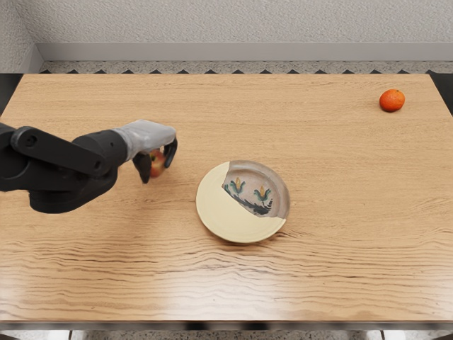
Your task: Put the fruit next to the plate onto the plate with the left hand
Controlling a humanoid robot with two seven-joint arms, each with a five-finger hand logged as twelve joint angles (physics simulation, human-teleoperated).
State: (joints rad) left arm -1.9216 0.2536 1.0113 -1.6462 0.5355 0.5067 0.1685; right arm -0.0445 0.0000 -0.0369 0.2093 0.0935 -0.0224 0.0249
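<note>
A: Status at that frame? Start from the plate.

B: Plate (212,207) sat on the wooden table (333,276), nearest the front edge. Plain cream left and front, painted back right, nothing on it.

A: Task fruit?

B: Red fruit (157,164), probably an apple, was left of the plate and a little farther back. Close, but not touching the rim. Round, so no long axis to align.

A: Hand?

B: Left hand (150,140) was directly on top of it, arm in from the left. Dark fingers (144,168) were curled down on both sides of the fruit: thumb on the side away from the plate, the others on the plate side. Read as a closed grasp. Couldn't tell if it was off the table.

A: Right hand?

B: Not visible. Left was the only one anywhere near.

A: Next move?

B: My call: lift, carry right and slightly toward the front until over the plate centre, then release. Short path, nothing between.

A: Anything else?

B: An orange (392,100), far right and well behind the plate. Not the one next to it, so not the target.
</note>
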